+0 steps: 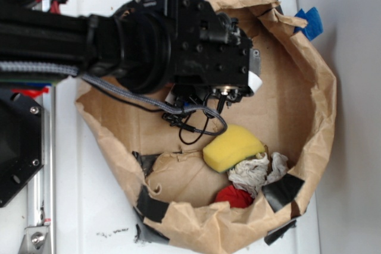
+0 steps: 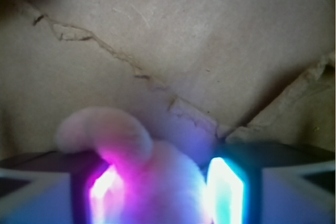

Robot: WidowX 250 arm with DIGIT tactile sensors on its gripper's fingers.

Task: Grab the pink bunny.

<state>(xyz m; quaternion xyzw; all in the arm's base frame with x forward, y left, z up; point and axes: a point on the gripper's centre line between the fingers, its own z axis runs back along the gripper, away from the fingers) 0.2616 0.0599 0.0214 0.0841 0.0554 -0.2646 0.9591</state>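
Observation:
In the wrist view the pink bunny (image 2: 157, 179) fills the space between my two glowing fingers. One long plush ear (image 2: 102, 128) curls out to the left over the left finger. My gripper (image 2: 165, 192) is shut on the bunny, with both pads pressed against the fur. Brown paper lies just behind it. In the exterior view the black wrist housing (image 1: 208, 46) hangs over the upper part of the paper bag and hides the bunny completely.
A crumpled brown paper bag wall (image 1: 321, 99) rings the work area. Inside, toward the lower right, lie a yellow sponge (image 1: 233, 147), a crumpled white cloth (image 1: 256, 172) and a red ball (image 1: 234, 196). Black tape patches (image 1: 283, 190) mark the rim.

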